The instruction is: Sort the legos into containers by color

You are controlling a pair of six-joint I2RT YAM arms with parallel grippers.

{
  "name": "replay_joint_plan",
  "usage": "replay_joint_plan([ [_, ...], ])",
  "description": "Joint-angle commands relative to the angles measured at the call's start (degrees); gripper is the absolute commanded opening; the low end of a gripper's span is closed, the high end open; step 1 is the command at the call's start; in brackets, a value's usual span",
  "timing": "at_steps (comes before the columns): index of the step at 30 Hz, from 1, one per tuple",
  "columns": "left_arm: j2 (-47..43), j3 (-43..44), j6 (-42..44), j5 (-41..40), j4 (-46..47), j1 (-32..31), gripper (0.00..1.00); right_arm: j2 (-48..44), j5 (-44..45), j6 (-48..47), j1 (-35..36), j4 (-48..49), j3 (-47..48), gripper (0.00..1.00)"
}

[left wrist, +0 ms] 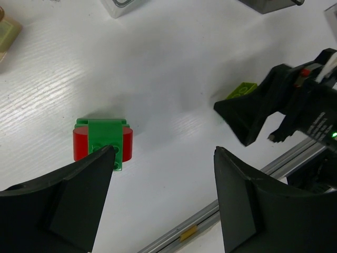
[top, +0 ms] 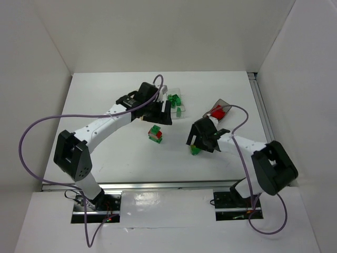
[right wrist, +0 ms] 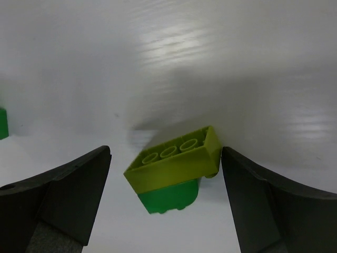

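Note:
A yellow-green brick stacked on a green one (right wrist: 171,174) lies tilted on the white table, between the fingers of my right gripper (right wrist: 166,153). That gripper is open; the brick's corner is at the right finger (right wrist: 263,200), with a gap on the left. From above, this stack (top: 195,150) sits under the right gripper (top: 200,145). A red and green stack (left wrist: 101,143) stands beside the left fingertip of my left gripper (left wrist: 164,152), which is open and holds nothing. From above, that stack (top: 155,133) is just in front of the left gripper (top: 159,117).
A clear container (top: 177,100) with several green legos stands at the back middle. To its right, a smoky grey container (top: 221,109) holds red bricks. A tan container's corner (left wrist: 6,32) shows in the left wrist view. The table's front rail (top: 168,184) runs along the near edge.

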Motion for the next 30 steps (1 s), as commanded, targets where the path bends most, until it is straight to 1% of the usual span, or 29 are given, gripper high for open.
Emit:
replay_joint_plan([
  [1, -0.45, 1.97, 0.71, -2.51, -0.23, 0.16, 0.84, 5.16, -4.63, -2.7, 4.17, 7.14, 6.06, 0.93],
  [2, -0.45, 1.97, 0.1, -3.56, -1.01, 0.16, 0.84, 6.05, -5.16, -2.7, 5.15, 8.02, 8.69, 0.93],
  [4, 0.16, 2.49, 0.1, -4.09, -1.81, 0.16, 0.84, 8.24, -3.16, -4.09, 7.08, 7.25, 11.6, 0.93],
  [5, 0.86, 2.5, 0.1, -4.1, -2.86, 0.16, 0.84, 8.25, 0.16, -4.1, 7.09, 4.98, 12.84, 0.93],
  [7, 1.65, 3.02, 0.1, -4.63, -3.74, 0.16, 0.84, 7.64, 3.34, -5.68, 7.7, 2.86, 14.43, 0.93],
  [9, 2.88, 3.02, 0.1, -4.63, -3.75, 0.16, 0.84, 5.45, 6.34, -6.82, 6.83, 1.18, 13.73, 0.95],
  [12, 4.29, 3.02, 0.1, -1.65, -5.15, 0.16, 0.84, 0.01, 6.35, -9.02, 4.19, -1.01, 11.45, 0.95],
  [13, 4.3, 3.02, 0.1, -1.03, -5.15, 0.16, 0.84, -2.1, 5.13, -10.42, 3.41, -1.63, 10.92, 0.95],
  [15, 4.82, 3.02, 0.1, 1.34, -5.15, -0.89, 0.84, -4.47, 4.5, -10.43, 3.4, -5.23, 10.04, 0.95],
  [16, 4.82, 3.02, -0.6, 3.7, -5.15, -0.89, 0.84, -5.53, 4.5, -8.78, 3.4, -6.29, 9.34, 0.95],
  [17, 5.52, 3.02, -0.61, 4.85, -5.15, -1.76, 0.84, -7.02, 4.5, -7.63, 3.4, -8.3, 8.55, 0.95],
  [18, 6.05, 3.02, -1.22, 6.08, -5.15, -3.77, 0.84, -8.78, 5.28, -6.66, 3.4, -8.32, 6.19, 0.95],
  [19, 7.53, 3.02, -2.44, 7.66, -4.46, -4.92, 0.84, -12.63, 5.29, -4.65, 2.35, -9.1, 4.95, 0.95],
  [20, 8.33, 3.81, -3.58, 7.68, -4.45, -6.07, 0.84, -14.49, 5.29, -3.85, 1.56, -9.63, 3.72, 0.93],
  [21, 9.04, 3.81, -4.81, 7.68, -3.84, -7.12, 0.86, -16.08, 3.72, -3.84, 0.68, -10.16, 2.66, 0.93],
  [22, 9.83, 3.81, -6.48, 7.68, -3.14, -7.92, 0.91, -18.44, 2.93, -3.32, -0.54, -10.16, 0.83, 0.93],
  [23, 10.62, 3.81, -10.59, 6.72, -2.61, -7.92, 0.92, -19.16, 2.14, -3.31, -0.56, -10.16, 0.2, 0.93],
  [25, 11.15, 0.57, -15.61, 4.61, -0.25, -7.92, 0.92, -19.17, -0.5, -4.53, -0.56, -10.16, -0.42, 0.92],
  [26, 11.15, -0.83, -18.16, 3.73, 1.16, -7.92, 0.91, -18.21, -1.64, -6.8, -0.56, -10.16, -0.42, 0.92],
  [27, 8.89, -2.5, -21.58, 4.51, 3.0, -7.23, 0.91, -17.33, -2.61, -8.31, 0.31, -9.12, -0.42, 0.92],
  [28, 7.39, -5.91, -22.92, 4.51, 4.85, -7.22, 0.91, -16.28, -4.53, -9.97, 1.28, -8.41, 0.1, 0.92],
  [29, 5.89, -6.9, -24.85, 2.43, 5.74, -7.22, 0.91, -13.83, -4.55, -13.12, 3.38, -8.41, 0.71, 0.94],
  [30, 4.31, -7.6, -24.87, 1.45, 5.75, -6.52, 0.91, -12.41, -4.55, -14.37, 4.7, -8.41, 1.59, 0.94],
])
